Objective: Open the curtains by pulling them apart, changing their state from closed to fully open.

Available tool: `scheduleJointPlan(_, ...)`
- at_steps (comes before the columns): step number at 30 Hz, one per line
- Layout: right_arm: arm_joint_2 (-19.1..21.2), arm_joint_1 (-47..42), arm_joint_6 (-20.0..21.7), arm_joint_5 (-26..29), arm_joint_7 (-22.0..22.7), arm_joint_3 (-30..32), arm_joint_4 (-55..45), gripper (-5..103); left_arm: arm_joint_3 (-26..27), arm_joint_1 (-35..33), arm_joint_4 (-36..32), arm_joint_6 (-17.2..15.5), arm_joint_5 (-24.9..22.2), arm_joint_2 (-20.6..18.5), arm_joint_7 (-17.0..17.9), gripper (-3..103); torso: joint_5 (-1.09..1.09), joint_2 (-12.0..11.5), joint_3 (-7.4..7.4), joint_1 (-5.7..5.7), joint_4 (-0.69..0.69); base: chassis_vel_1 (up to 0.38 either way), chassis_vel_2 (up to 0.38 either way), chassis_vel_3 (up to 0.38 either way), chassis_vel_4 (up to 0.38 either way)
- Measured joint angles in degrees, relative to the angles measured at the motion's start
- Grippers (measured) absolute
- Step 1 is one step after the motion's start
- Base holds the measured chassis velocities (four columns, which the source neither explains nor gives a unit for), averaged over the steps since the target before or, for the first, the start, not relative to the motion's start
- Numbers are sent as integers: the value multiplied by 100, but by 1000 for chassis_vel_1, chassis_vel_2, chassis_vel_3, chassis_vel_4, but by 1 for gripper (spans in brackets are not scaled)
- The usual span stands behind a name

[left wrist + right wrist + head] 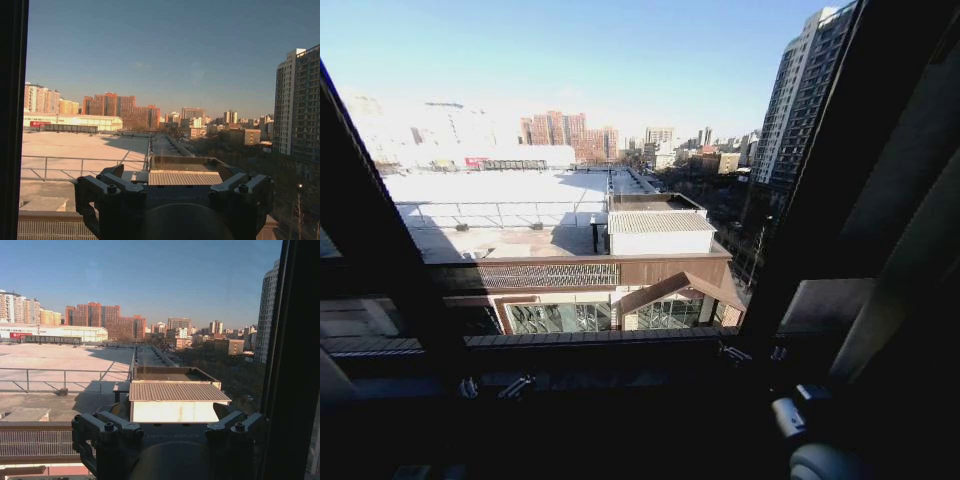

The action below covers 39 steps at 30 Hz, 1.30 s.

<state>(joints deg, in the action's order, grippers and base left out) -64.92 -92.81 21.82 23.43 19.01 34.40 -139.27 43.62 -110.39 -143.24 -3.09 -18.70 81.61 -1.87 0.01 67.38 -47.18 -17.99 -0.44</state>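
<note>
Well right of the spread right hand [169,415] hang, seemingly, curtains [908,265].

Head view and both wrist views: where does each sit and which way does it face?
Head view: on the robot's head, looking down past the window frame at rooftops; white arm part lower right.
Left wrist view: behind the open left end effector, facing the skyline.
Right wrist view: behind the open right end effector, likewise.
All share the white rooftop hut.
</note>
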Motion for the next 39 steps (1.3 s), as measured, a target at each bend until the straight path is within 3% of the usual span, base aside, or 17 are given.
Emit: scheduleJointPlan(39, 9, 136, -34, -72, 8, -87, 137, 100, -47, 25, 0, -30, 53, 80, 6, 100, 1, 0, 0, 1, 0, 353, 357, -346, -356)
